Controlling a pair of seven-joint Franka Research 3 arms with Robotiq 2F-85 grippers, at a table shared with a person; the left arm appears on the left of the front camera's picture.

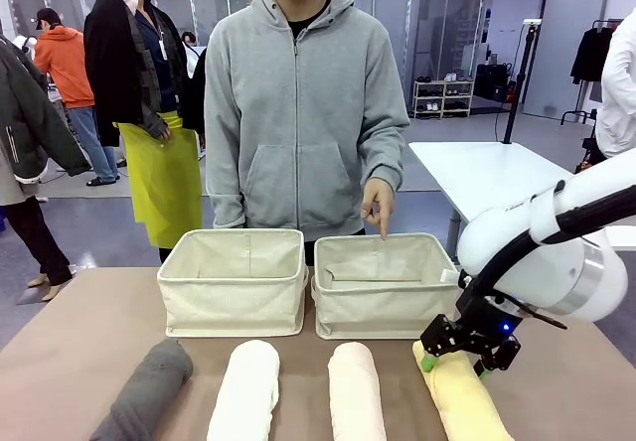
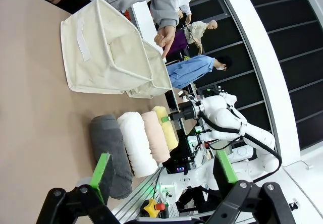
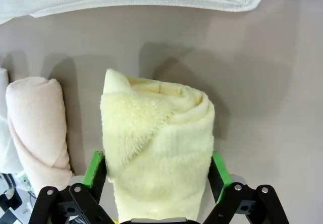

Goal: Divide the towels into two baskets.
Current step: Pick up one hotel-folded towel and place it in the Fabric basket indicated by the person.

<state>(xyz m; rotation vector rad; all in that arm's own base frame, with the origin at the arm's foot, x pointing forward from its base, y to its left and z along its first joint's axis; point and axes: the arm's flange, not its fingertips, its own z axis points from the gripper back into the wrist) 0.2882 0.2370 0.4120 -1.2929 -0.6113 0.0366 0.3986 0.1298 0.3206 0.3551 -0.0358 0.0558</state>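
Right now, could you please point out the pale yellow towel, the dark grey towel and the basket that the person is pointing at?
Pale yellow towel (image 3: 161,153): right wrist view, middle of the roll.
Dark grey towel (image 1: 149,386): front view, middle of the roll.
Basket pointed at (image 1: 383,312): front view, its near wall.

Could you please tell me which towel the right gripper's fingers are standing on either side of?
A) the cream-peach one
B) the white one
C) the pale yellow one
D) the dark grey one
C: the right gripper has one green pad on each side of the pale yellow towel, the last roll in the row on the robot's right.
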